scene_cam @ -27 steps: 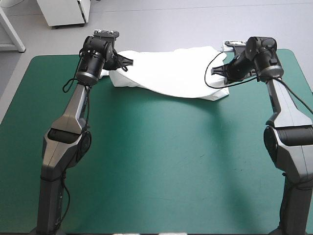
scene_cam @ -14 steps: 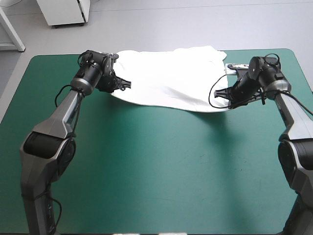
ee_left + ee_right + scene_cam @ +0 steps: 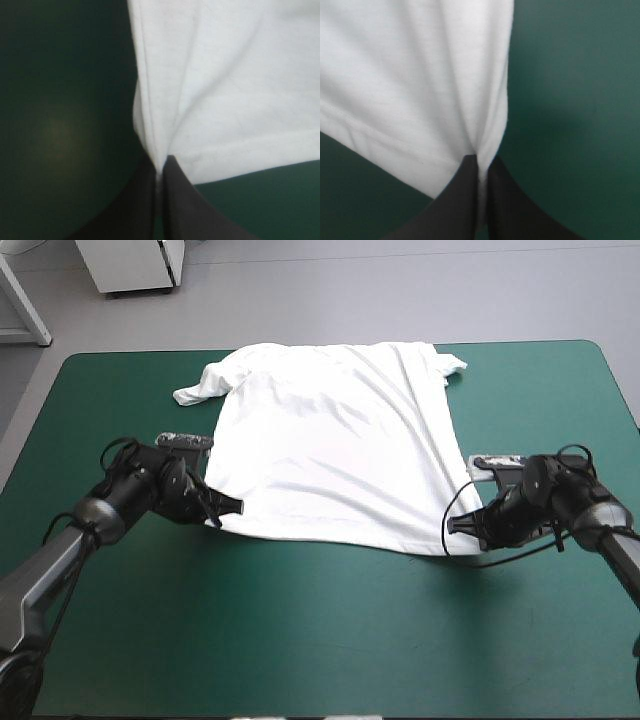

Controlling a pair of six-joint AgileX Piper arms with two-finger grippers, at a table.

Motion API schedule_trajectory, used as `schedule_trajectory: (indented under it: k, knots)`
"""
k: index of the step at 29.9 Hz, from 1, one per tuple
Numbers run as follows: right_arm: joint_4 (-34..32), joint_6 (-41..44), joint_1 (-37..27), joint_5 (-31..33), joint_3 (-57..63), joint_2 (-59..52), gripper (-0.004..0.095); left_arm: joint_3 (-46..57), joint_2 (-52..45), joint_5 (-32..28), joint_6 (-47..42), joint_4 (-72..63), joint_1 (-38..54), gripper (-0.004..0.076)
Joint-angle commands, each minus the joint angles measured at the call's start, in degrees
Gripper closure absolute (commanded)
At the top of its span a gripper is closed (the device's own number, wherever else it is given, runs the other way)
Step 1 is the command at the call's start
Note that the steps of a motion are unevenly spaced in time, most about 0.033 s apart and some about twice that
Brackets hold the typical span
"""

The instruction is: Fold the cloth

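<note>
The white T-shirt [image 3: 335,445] lies spread nearly flat on the teal-green cover, collar end toward the table's far edge, hem toward the near side. My left gripper [image 3: 222,510] is low at the hem's left corner, shut on the T-shirt [image 3: 220,95], whose cloth is pinched between the black fingers [image 3: 142,200]. My right gripper [image 3: 465,525] is low at the hem's right corner, shut on the T-shirt [image 3: 415,75], whose fabric bunches into the fingers [image 3: 502,200]. One sleeve [image 3: 197,388] sticks out at the far left.
Bare teal-green cover [image 3: 330,630] stretches from the hem to the table's near edge. The table's far edge runs just behind the collar end.
Both grippers have drawn the hem from the far side toward the near side and sunk low. The T-shirt, bunched and lifted earlier, now lies spread out.
</note>
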Motion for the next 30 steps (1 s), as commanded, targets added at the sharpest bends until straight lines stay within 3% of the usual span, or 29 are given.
schedule_trajectory:
  k: [1, 9, 20, 30]
  knots:
    - [0.0, -0.4, 0.1, -0.5, 5.1, -7.1, 0.0919, 7.6, -8.2, -1.9, -0.9, -0.9, -2.0, 0.0746]
    - [0.1, 0.5, 0.1, 4.5, 16.7, -20.0, 0.0919, 23.1, -21.3, 0.3, -3.1, -4.8, -7.9, 0.0746]
    - [0.3, 4.2, 0.1, 15.9, 24.0, -36.7, 0.0919, 31.0, -36.5, 9.4, -5.7, -9.6, -12.8, 0.0746]
    - [2.1, 6.9, 0.1, 17.8, 25.6, -42.7, 0.0893, 32.7, -43.4, 14.4, -5.4, -9.9, -13.2, 0.074]
